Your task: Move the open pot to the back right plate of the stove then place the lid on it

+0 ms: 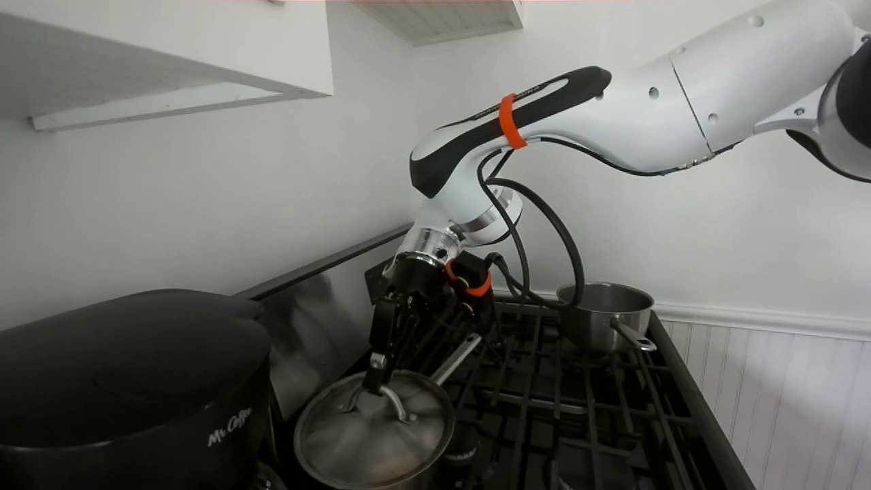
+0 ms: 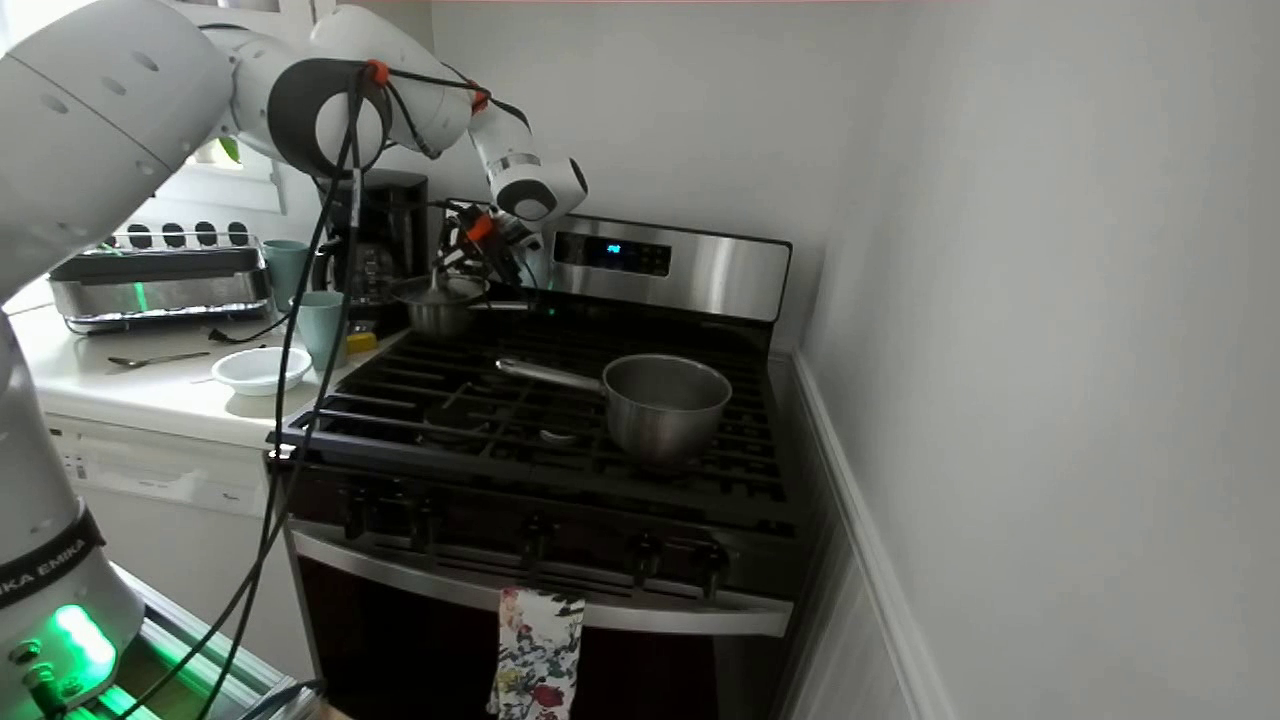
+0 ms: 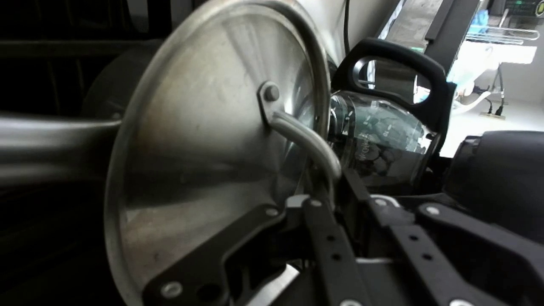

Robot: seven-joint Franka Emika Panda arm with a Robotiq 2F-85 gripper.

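The location is a household kitchen. Primary indicator: a stove with black grates, a blue-lit display and an oven handle carrying a flowered towel. An open pot stands on the grates. Adjacent is a white counter supporting green cups, a white bowl and a spoon; a dishwasher sits below it. A black coffee maker marked "Mr. Coffee" and a glass carafe stand beside the stove. Grooved panelling is fitted below the plain white wall.
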